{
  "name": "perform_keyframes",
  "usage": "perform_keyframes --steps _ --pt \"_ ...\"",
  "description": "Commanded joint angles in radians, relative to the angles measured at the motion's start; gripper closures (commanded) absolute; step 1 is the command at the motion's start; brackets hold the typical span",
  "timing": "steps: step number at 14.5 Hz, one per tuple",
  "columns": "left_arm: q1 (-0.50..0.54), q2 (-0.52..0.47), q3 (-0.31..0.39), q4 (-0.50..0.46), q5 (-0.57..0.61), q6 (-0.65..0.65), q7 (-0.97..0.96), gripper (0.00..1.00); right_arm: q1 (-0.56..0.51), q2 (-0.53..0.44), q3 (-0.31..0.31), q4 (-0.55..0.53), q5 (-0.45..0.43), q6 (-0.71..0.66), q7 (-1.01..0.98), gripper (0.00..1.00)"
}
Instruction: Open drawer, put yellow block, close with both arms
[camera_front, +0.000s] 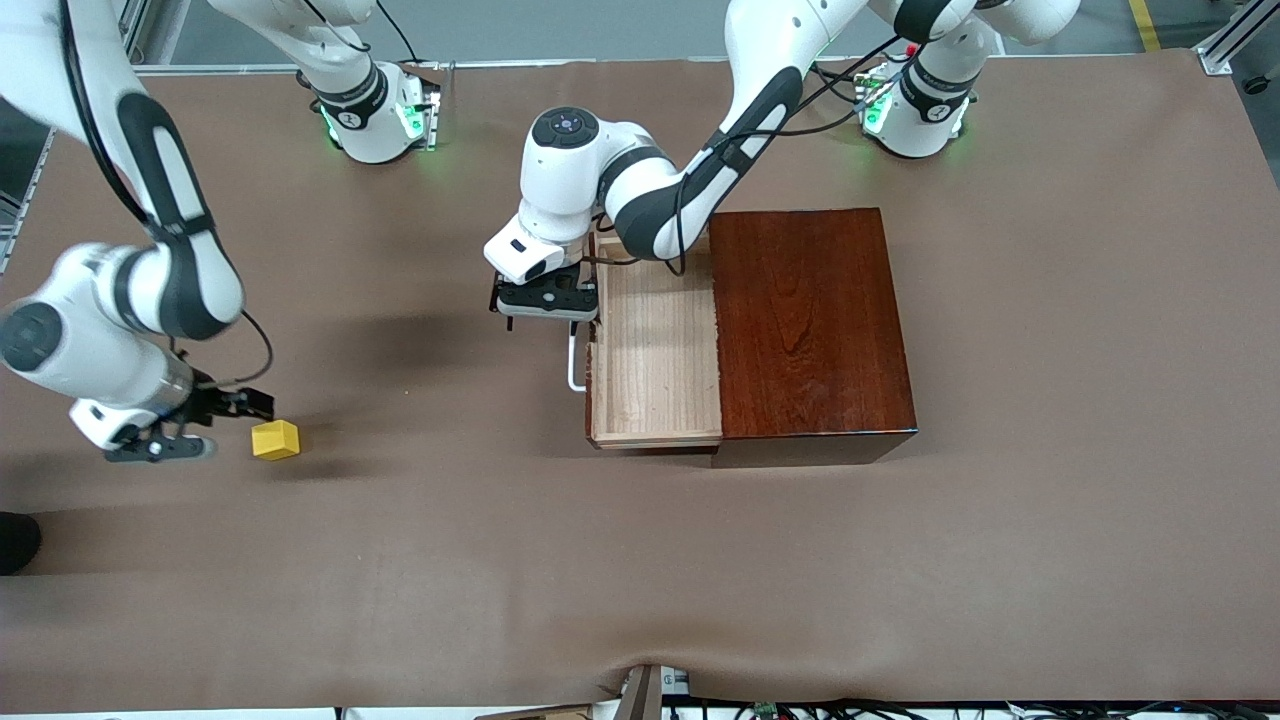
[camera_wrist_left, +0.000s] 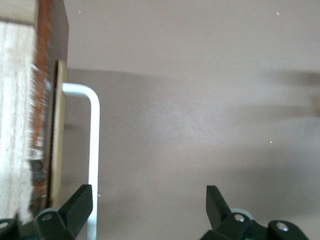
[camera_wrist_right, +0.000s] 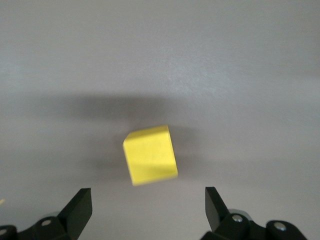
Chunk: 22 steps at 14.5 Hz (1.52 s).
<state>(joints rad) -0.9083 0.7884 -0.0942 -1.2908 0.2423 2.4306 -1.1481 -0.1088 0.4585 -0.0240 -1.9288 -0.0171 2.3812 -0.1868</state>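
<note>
While the right hand (camera_wrist_right: 147, 210) hangs wide open and empty just beside the yellow block (camera_front: 275, 439) on the brown tabletop (camera_front: 1050, 350), the left hand (camera_wrist_left: 149, 207), open, straddles the white handle (camera_wrist_left: 93, 150) of the pulled-out drawer (camera_front: 655, 350).

In the front view the left arm (camera_front: 650, 200) covers the drawer's (camera_front: 655, 350) corner farthest from the camera, and the left gripper (camera_front: 545, 300) hides that end of the handle (camera_front: 573, 362). The left wrist view cuts off the drawer and handle at its edges and blurs the pale wood. In the right wrist view the block (camera_wrist_right: 150, 154) is blurred, and the right gripper (camera_wrist_right: 147, 210) shows only its fingertips (camera_wrist_right: 77, 207).
</note>
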Motion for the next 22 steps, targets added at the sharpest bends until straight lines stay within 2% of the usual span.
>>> perform_keyframes --steps 1,4,5,6,7,8,10,12,14,16,19,22 --pt "0.002 0.005 0.008 0.050 0.009 -0.015 -0.016 0.00 -0.008 0.077 0.006 0.025 0.000 0.059 -0.014 0.00" --pt "0.031 -0.093 0.027 0.050 0.005 -0.129 -0.021 0.00 -0.008 0.101 0.006 0.028 0.002 0.084 -0.011 0.00" --pt "0.064 -0.128 0.027 0.048 0.005 -0.177 -0.024 0.00 -0.011 0.111 0.006 0.036 0.002 0.082 -0.010 0.11" --pt "0.106 -0.162 0.027 0.044 0.005 -0.229 -0.022 0.00 -0.012 0.115 0.006 0.039 0.002 0.082 -0.008 0.58" --pt "0.144 -0.188 0.027 0.032 0.005 -0.276 -0.015 0.00 -0.012 0.115 0.006 0.040 0.002 0.082 -0.008 0.85" --pt "0.184 -0.202 0.027 0.030 0.006 -0.312 -0.009 0.00 -0.011 0.114 0.007 0.042 0.003 0.082 -0.007 1.00" --pt "0.268 -0.219 0.025 0.028 0.005 -0.370 0.020 0.00 -0.005 0.097 0.009 0.043 0.003 0.066 -0.005 1.00" --pt "0.339 -0.235 0.024 0.027 0.003 -0.425 0.080 0.00 0.004 -0.008 0.009 0.050 0.005 -0.033 -0.002 1.00" --pt "0.409 -0.254 0.018 0.021 0.000 -0.475 0.149 0.00 0.011 -0.125 0.009 0.101 0.005 -0.248 0.000 1.00" --pt "0.471 -0.277 0.016 0.004 -0.023 -0.521 0.226 0.00 0.046 -0.199 0.009 0.207 0.005 -0.482 0.039 1.00" --pt "0.561 -0.360 0.016 -0.071 -0.037 -0.574 0.367 0.00 0.150 -0.219 0.009 0.405 0.008 -0.768 0.237 1.00" --pt "0.655 -0.478 0.016 -0.188 -0.092 -0.578 0.520 0.00 0.305 -0.218 0.010 0.471 0.072 -0.824 0.517 1.00"
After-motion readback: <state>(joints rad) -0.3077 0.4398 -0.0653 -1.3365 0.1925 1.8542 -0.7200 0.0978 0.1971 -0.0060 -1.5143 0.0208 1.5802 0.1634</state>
